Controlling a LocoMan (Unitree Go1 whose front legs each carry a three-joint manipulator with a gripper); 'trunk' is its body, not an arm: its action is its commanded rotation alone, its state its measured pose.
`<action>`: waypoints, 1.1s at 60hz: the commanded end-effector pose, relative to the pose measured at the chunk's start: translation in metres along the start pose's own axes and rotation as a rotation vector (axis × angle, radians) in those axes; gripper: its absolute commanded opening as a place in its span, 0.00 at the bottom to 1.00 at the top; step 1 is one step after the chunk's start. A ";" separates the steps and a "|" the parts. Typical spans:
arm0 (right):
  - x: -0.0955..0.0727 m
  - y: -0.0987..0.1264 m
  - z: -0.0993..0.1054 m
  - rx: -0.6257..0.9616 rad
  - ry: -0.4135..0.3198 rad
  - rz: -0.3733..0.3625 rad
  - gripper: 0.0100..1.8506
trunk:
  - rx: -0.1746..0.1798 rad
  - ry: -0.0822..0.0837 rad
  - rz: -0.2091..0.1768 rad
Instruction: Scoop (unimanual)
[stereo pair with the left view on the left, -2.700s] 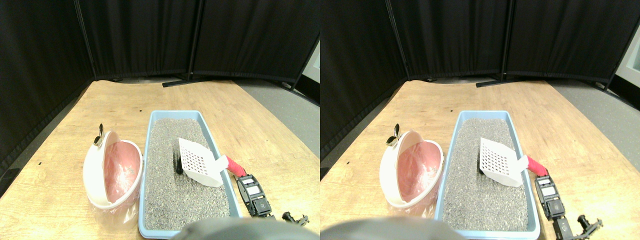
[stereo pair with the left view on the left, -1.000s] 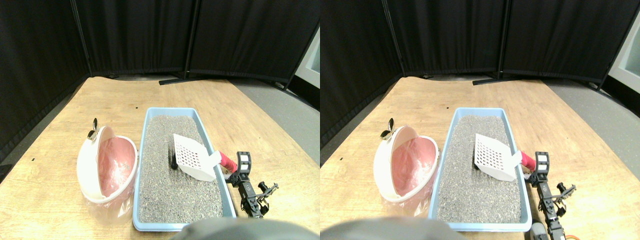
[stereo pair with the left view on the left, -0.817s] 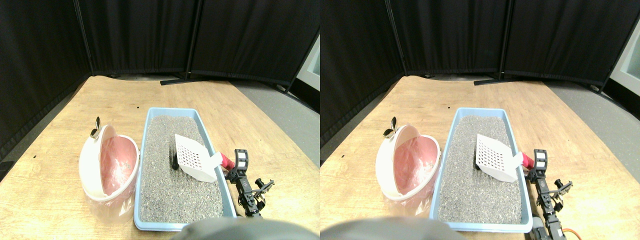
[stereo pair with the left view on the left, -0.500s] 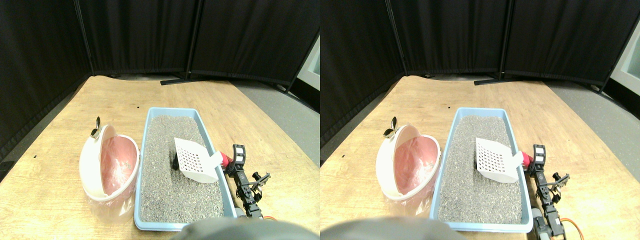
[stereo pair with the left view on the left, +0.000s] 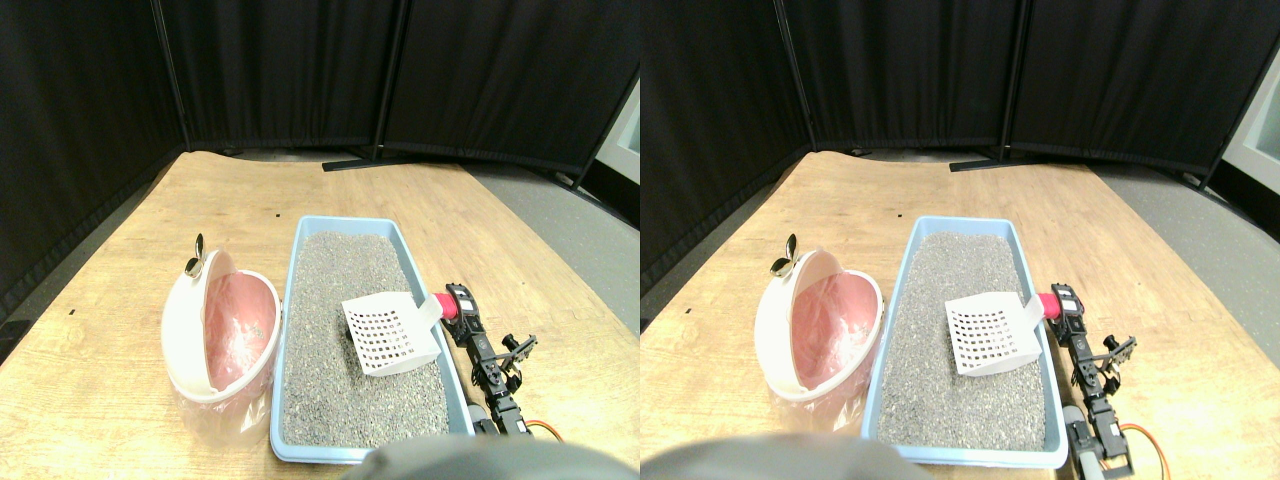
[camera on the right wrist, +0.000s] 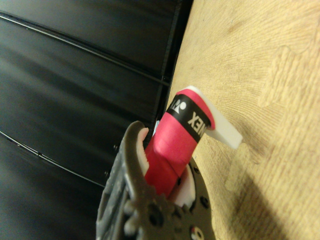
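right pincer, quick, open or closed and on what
Right pincer: closed on the scoop's red wrapped handle, white scoop over the litter in the blue tray.

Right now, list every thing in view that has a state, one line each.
White slotted plastic scoop: over the litter, red wrapped handle in the pincer.
Light blue litter tray: filled with grey litter.
White bin with pink liner: open, tilted toward the tray.
Right pincer: shut on the handle.
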 end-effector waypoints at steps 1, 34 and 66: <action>0.001 -0.004 0.006 -0.037 -0.029 -0.054 0.03 | -0.015 0.012 0.009; -0.011 0.007 0.085 -0.357 -0.189 0.142 0.03 | -0.065 0.010 0.013; 0.019 0.002 0.136 -0.531 -0.199 0.234 0.03 | -0.127 0.031 0.063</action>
